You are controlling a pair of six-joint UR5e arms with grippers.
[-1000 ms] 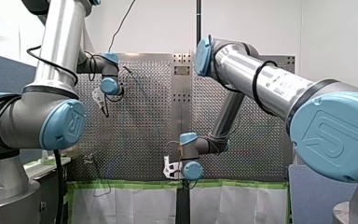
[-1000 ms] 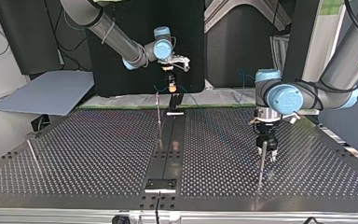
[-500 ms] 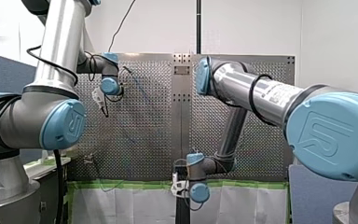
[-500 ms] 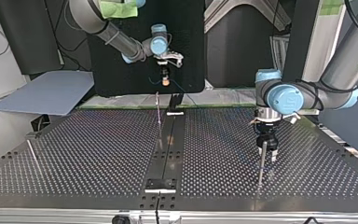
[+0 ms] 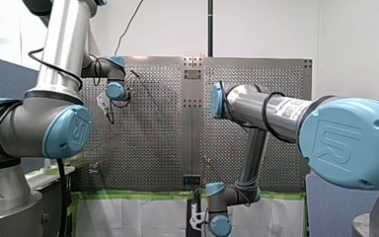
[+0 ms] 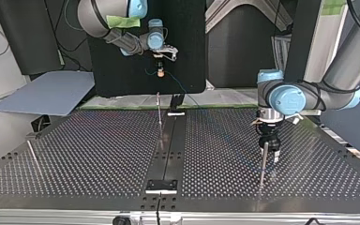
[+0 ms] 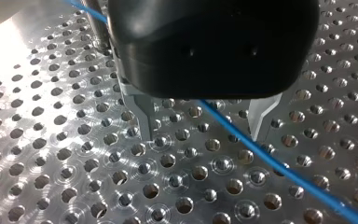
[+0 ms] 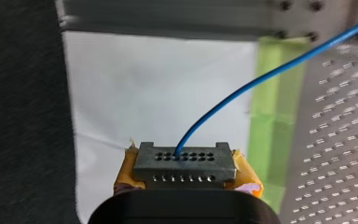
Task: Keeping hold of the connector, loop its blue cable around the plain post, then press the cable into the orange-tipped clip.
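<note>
Connector (image 8: 185, 167) was clamped in my right gripper (image 6: 159, 70), yellow pads (image 8: 246, 178) on both sides. It hung in the air past the far edge of the table (image 6: 98, 154) in the top view. Blue cable (image 8: 242, 86) left the connector's face and ran back toward the perforated plate.

Left wrist view: my left gripper (image 7: 203, 128) had its fingers (image 7: 140, 114) apart, gripping nothing, low over the table. Cable crossed the plate between them and met a metal post (image 7: 94, 28) just beside the gripper. Couldn't tell whether it wrapped that post or only touched it.

My read: looping step in hand, clip step not started. Thin rod (image 6: 159, 110) near the table's far edge might be the clip, but no orange tip was resolvable.

Next move, as I judged it:
- swing the connector round the post, grip unchanged
- hold light tension so the cable doesn't ride up off the post
- bring it over the clip for pressing in
</note>
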